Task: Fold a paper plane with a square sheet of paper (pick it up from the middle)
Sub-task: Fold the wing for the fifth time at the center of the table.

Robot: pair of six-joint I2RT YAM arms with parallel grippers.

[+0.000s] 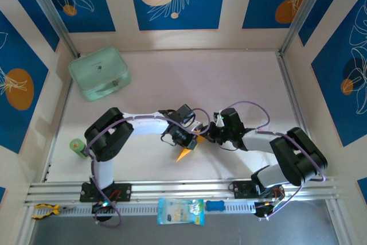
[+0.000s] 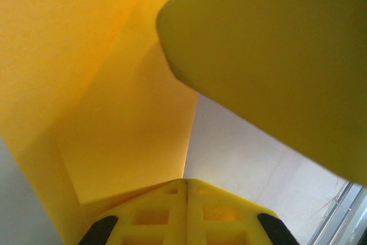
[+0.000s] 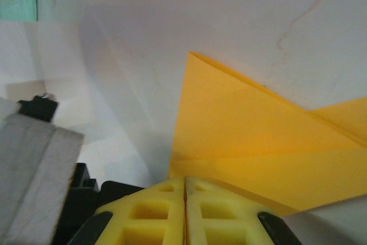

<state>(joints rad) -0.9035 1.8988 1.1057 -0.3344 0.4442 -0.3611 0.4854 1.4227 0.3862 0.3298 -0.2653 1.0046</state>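
Top external: paper (image 1: 183,154), white table (image 1: 172,78), blue walls (image 1: 172,4)

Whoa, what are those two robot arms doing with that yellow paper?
Both arms meet over the middle of the white table. They are working on a thin orange-yellow sheet of paper that is already creased into a pointed shape. The left fingers and the right fingers are each pinched shut on it. One pointed tip pokes out beneath them in the top view. It looks only partly folded, not a finished plane.
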